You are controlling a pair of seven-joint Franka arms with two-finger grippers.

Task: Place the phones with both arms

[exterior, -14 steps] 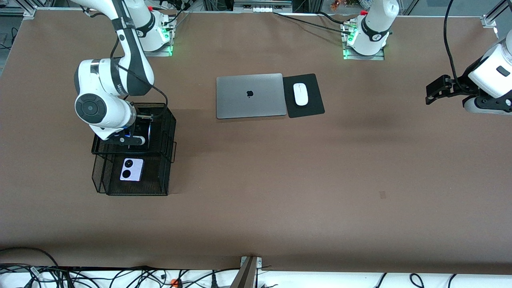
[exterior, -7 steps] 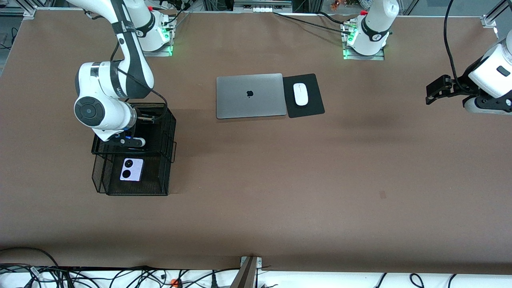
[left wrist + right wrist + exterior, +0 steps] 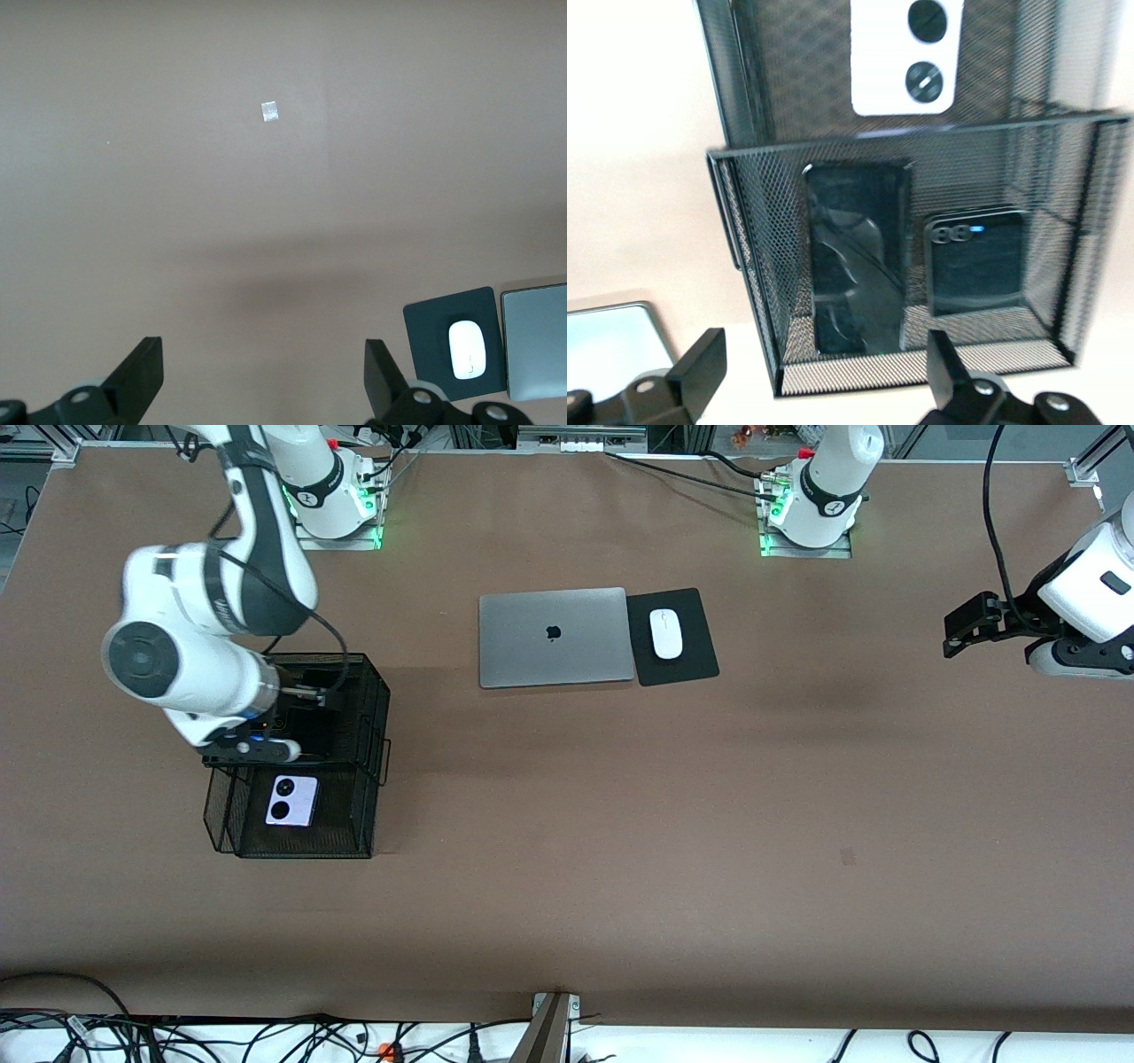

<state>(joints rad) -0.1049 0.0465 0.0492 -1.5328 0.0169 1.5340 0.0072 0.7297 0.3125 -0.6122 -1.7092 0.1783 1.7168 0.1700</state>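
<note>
Brown table holds an Apple-logo laptop (image 3: 553,637); left claw (image 3: 264,376) and right claw (image 3: 819,367) hang spread.

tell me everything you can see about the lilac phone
The lilac phone is small, squarish and flat, pale lilac with two black circles on its upper face. It lies in the lower, pulled-out tray of the black mesh organizer, nearer the front camera than the upper tray. Nothing grips it; only the mesh under it touches it.

Even overhead light, soft shadows on the tabletop (image 3: 620,824), right wrist view overexposed and slightly blurred, long black phone (image 3: 855,257) glossy with reflections
</note>
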